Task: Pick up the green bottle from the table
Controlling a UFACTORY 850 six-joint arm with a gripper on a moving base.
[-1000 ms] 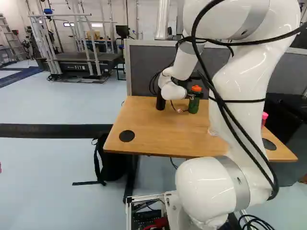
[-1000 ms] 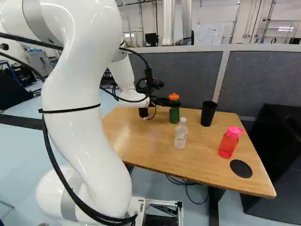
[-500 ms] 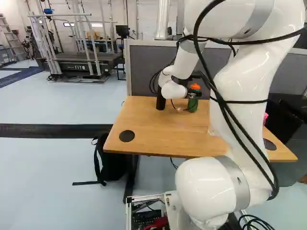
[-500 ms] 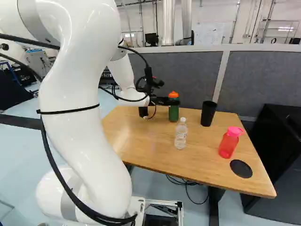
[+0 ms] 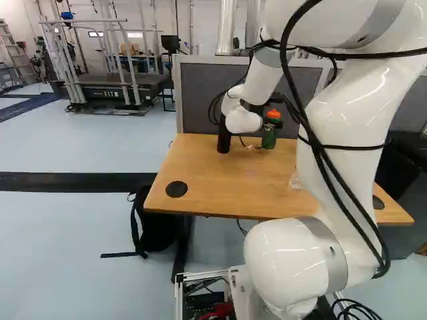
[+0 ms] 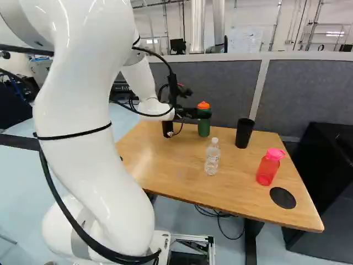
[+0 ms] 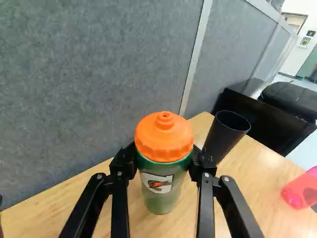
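Green plastic bottle with orange lid [image 7: 157, 202]: yep, pinched snugly
Black two-finger gripper [image 6: 202, 114]: hugging it from both sides
Tapered black cup [image 7: 221, 141]: near the bottle, on the light wooden table [image 7: 255, 186]
Grey fabric partition [image 7: 89, 74]: right behind

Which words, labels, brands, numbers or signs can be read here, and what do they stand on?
Green bottle: a brand mark, left unquoted.
Dark platform: pale block lettering, left unquoted.
Clear bottle: print too small to read.
Sheet on the far wall: too small to read.
Wall signs: too small to read.
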